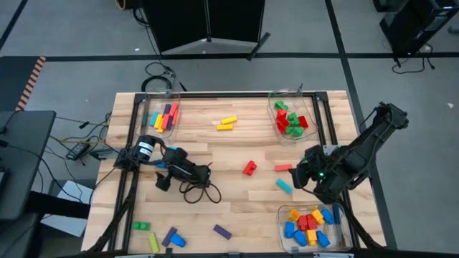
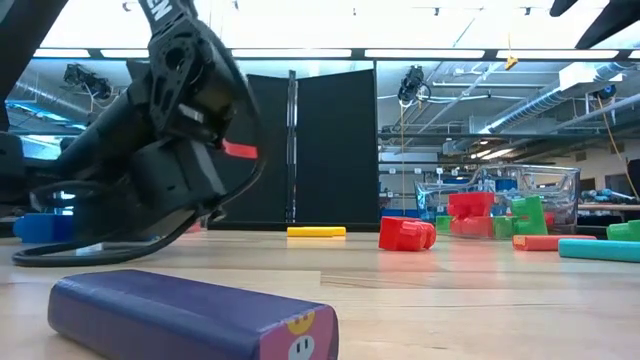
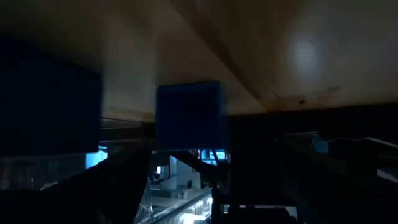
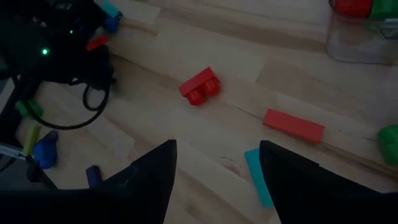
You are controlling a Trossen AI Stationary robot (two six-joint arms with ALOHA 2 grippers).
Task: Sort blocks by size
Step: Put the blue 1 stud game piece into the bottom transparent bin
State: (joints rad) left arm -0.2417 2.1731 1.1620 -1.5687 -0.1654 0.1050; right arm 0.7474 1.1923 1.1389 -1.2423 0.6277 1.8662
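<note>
My left gripper [image 1: 206, 174] lies low on the wooden surface [image 1: 237, 208], jaws spread, empty. My right gripper [image 1: 300, 174] hovers, jaws spread, above a teal plastic bar [image 4: 257, 177] beside a red plastic bar [image 4: 293, 125].

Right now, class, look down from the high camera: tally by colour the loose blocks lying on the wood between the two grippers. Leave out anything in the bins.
Red: 2 (red brick, red bar)
Teal: 1 (teal bar)
Total: 3
</note>
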